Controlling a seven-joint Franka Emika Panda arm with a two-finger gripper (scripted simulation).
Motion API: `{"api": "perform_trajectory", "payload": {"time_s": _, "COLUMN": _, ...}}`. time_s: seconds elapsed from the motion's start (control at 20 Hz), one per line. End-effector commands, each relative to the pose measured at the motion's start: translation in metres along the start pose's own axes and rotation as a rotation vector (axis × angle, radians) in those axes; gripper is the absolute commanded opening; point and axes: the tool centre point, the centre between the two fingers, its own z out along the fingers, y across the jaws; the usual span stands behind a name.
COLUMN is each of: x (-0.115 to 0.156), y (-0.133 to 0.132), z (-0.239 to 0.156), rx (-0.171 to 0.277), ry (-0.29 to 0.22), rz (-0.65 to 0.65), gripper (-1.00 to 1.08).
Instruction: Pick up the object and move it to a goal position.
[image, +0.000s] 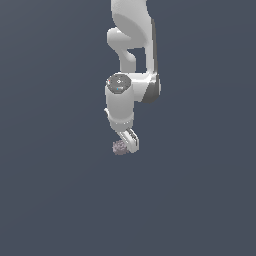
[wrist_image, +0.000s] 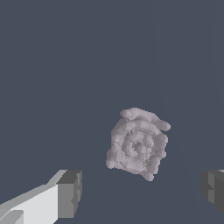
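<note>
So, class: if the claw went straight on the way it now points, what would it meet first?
Probably the small bumpy pinkish-grey lump, lying between the open claw's fingers; depth is unclear.

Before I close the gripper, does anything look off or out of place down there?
Nothing stands out. The lump looks whole, with no bits scattered around it. In the wrist view it lies between the open fingers but off-centre, nearer one side. The gripper sits right beside it in the exterior view.
</note>
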Motion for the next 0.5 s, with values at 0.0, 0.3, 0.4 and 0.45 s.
{"api": "perform_trajectory", "payload": {"time_s": 0.0, "x": 0.0017, "y": 0.0022, "z": 0.0035, "rx": 0.001, "ry": 0.003, "rz": 0.073, "gripper": 1.0}}
{"api": "perform_trajectory", "payload": {"time_s": 0.3, "x": 0.0049, "y": 0.0066, "z": 0.0099, "rx": 0.003, "ry": 0.008, "rz": 0.208, "gripper": 1.0}}
{"api": "perform_trajectory", "payload": {"time_s": 0.4, "x": 0.0057, "y": 0.0077, "z": 0.0114, "rx": 0.003, "ry": 0.009, "rz": 0.24, "gripper": 1.0}}
{"api": "perform_trajectory", "payload": {"time_s": 0.45, "x": 0.006, "y": 0.0082, "z": 0.0121, "rx": 0.003, "ry": 0.01, "rz": 0.255, "gripper": 1.0}}
